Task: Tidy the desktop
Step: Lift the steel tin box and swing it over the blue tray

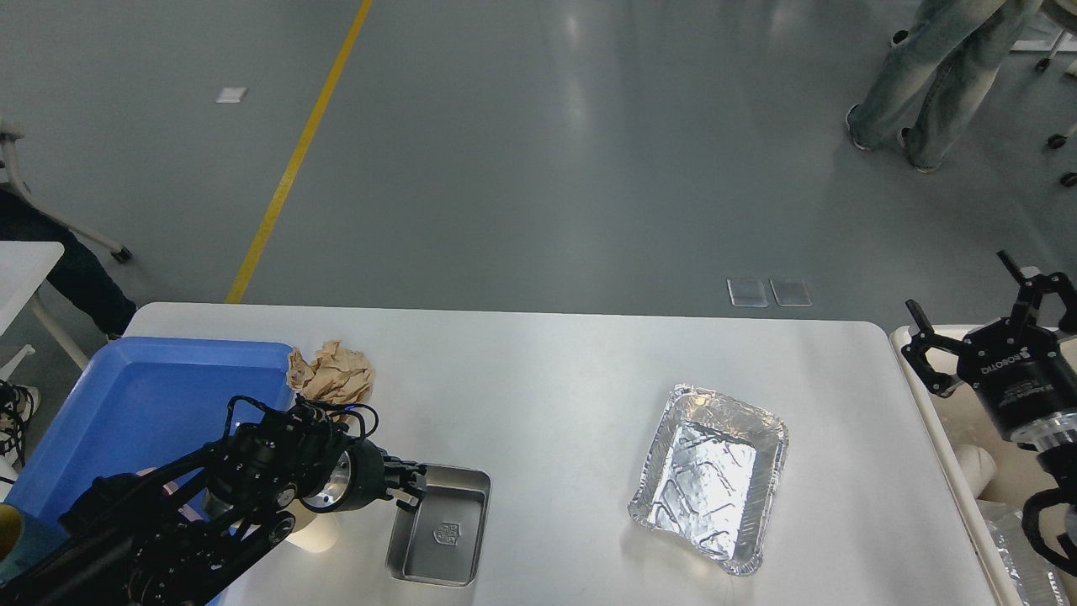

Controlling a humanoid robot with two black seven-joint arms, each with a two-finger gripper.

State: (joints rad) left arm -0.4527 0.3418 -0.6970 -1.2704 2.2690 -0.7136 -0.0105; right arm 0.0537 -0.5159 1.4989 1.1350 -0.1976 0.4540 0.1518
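The white desktop [555,379] fills the lower half of the head view. A small steel tray [439,526] lies near its front left, slightly turned. My left gripper [410,488] is at the tray's far left rim and appears shut on that rim. A crumpled brown paper ball [332,374] lies behind it, beside the blue tray [126,396]. A foil tray [711,475] lies right of centre. My right gripper [959,290] is open and empty, held above the desktop's right edge.
A beige bin [936,425] stands off the right edge with a white cup [976,463] and foil inside. A pale object [311,536] lies under my left arm. A person's legs [925,84] stand at the far right on the floor.
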